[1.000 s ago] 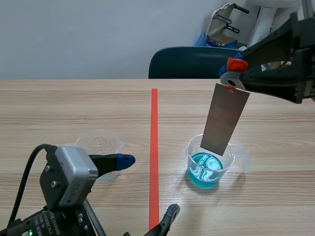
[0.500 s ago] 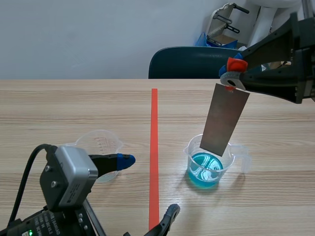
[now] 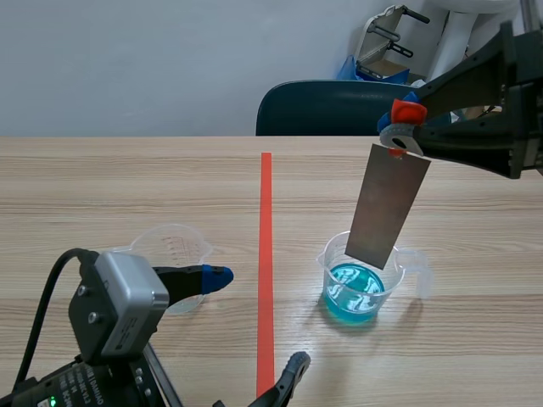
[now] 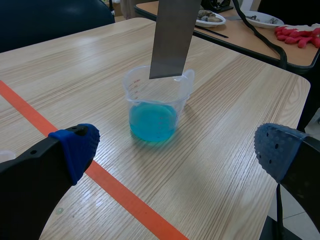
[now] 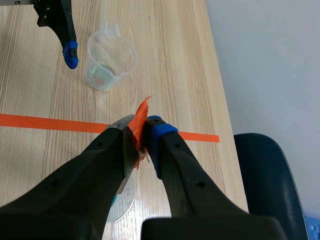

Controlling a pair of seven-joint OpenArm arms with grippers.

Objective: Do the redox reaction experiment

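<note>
Barely anything has shifted in the past second: the metal plate [image 3: 389, 206] hangs where it did, and only the swirl on the blue solution looks different. Our right gripper [image 3: 405, 119], at 2 o'clock in the scene view, is clenched on the plate's taped top edge. The plate tilts down toward 7 o'clock, its lower edge at the mouth of the beaker [image 3: 361, 284] and, as far as we can see, above the liquid. Our left gripper [image 4: 176, 150] sits at 7 o'clock with fingers spread and nothing between them. Beside it is a second beaker [image 3: 174, 254], across the tape line [image 3: 265, 254] at 9 o'clock from the blue one. We judge the experiment part done: the solution is ready and the plate is lifted and lined up. Dipping the plate into the solution remains.
</note>
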